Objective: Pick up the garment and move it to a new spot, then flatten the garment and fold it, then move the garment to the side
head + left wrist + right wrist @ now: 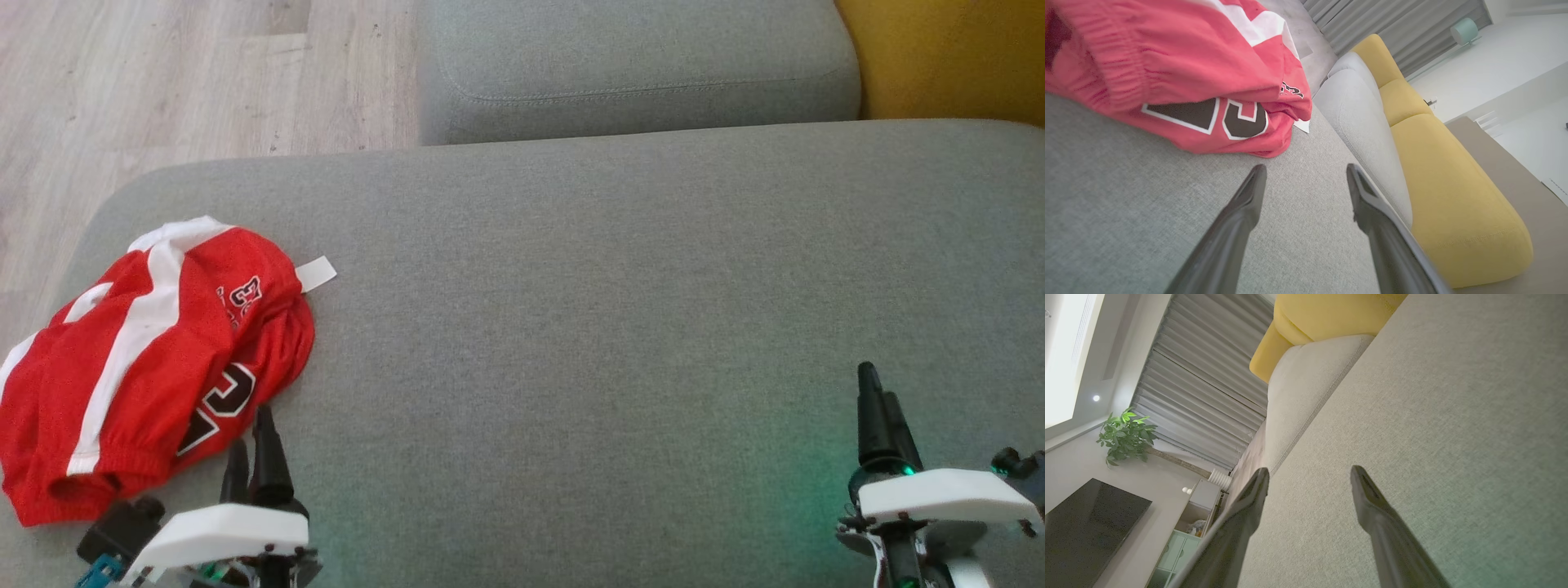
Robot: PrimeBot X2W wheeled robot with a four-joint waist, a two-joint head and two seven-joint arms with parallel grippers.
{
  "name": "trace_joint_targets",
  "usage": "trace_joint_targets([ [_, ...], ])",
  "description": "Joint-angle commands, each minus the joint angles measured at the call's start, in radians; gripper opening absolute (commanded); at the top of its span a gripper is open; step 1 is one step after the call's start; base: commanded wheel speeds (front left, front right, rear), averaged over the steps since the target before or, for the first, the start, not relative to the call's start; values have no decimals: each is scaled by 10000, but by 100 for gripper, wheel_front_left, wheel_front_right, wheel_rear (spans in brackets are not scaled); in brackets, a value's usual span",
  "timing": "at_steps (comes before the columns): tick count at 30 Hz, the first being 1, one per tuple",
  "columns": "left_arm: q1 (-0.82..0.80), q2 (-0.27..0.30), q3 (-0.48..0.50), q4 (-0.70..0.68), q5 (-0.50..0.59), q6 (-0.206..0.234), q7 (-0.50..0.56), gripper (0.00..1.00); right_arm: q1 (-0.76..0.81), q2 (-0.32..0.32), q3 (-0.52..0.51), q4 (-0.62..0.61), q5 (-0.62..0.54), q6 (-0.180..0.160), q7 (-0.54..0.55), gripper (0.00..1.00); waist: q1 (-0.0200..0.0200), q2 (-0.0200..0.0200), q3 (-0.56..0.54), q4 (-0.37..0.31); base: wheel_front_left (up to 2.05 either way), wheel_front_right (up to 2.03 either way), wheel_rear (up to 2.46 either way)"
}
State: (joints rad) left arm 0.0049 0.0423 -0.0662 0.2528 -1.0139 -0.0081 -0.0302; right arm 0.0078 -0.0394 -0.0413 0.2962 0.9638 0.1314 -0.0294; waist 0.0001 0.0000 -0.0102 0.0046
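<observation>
Garment crumpled, head view; plant, dark screen, right wrist view.

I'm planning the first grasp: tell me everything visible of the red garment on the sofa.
The red garment lies in a crumpled heap at the left end of the grey seat cushion. It is thin, sporty-looking fabric with white stripes, black white-edged lettering, a gathered elastic hem toward the robot and a white tag sticking out at its far right. Only the cushion touches it; the open left gripper sits just short of it.
</observation>
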Motion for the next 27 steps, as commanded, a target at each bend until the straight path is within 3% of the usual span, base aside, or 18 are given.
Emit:
trace_joint_targets([
  [1, -468, 53, 96, -366, 237, 37, -136, 100, -477, -58, 125, -424, -234, -3, -153, 100, 0, 0, -3, -1, 0, 0, 0],
  [27, -511, 62, -493, -494, 3530, 571, -906, 100, -490, -76, 879, -388, -3699, -5, -920, 100, -1, 0, -88, -30, 0, 0, 0],
])
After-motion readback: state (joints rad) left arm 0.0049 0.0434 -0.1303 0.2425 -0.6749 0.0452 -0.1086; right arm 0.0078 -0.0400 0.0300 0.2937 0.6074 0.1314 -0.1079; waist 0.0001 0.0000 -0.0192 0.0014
